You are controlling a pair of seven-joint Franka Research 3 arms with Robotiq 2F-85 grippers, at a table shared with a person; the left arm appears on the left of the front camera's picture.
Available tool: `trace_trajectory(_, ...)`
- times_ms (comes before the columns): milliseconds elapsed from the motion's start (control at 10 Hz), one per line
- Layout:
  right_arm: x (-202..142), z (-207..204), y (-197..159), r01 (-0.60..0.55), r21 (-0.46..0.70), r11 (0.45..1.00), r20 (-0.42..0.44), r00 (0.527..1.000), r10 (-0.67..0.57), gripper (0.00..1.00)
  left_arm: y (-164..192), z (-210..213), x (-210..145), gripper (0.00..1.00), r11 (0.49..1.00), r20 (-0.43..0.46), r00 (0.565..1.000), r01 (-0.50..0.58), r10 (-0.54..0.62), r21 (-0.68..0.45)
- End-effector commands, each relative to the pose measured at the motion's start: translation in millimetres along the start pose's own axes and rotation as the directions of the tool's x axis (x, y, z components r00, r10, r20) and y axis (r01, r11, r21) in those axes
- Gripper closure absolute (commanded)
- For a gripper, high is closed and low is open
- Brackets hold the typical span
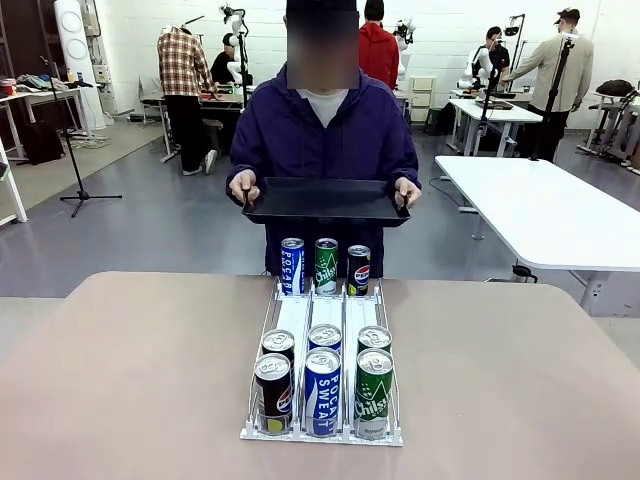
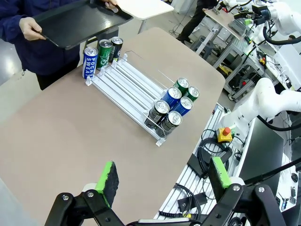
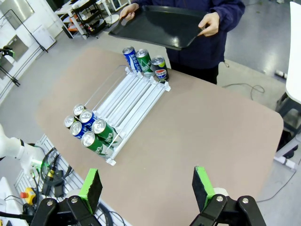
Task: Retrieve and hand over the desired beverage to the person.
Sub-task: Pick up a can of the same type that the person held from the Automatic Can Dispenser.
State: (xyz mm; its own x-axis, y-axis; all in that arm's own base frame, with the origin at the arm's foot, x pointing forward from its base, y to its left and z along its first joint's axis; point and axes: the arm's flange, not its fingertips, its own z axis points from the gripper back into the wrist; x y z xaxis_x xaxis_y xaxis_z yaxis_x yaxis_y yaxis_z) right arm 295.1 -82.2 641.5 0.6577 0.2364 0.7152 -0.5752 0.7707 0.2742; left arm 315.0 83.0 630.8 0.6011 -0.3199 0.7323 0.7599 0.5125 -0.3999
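Front view: the person (image 1: 322, 130) stands at the table's far side, holding a black tray (image 1: 325, 198) just behind the can rack (image 1: 295, 315).

Left wrist: left gripper (image 2: 162, 165) is wide open and empty. The rack is well ahead of the fingers, with the person beyond it.

Right wrist: right gripper (image 3: 146, 172) is spread and empty too. The rack is ahead of the left finger, with the person past it.
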Motion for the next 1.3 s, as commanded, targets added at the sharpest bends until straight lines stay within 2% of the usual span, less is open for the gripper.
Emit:
trace_trajectory(0, 0.9, -1.4, -0.1, -0.009, 0.027, 1.0, 0.01, 1.0, 0.009, 0.0, 1.6, 0.3, 0.1, 0.0, 1.0, 0.01, 1.0, 0.022, -0.022, -0.009)
trace_trajectory(1200, 0.9, -1.4, -0.1, -0.009, 0.027, 1.0, 0.01, 1.0, 0.009, 0.0, 1.6, 0.3, 0.1, 0.0, 1.0, 0.01, 1.0, 0.022, -0.022, -0.009)
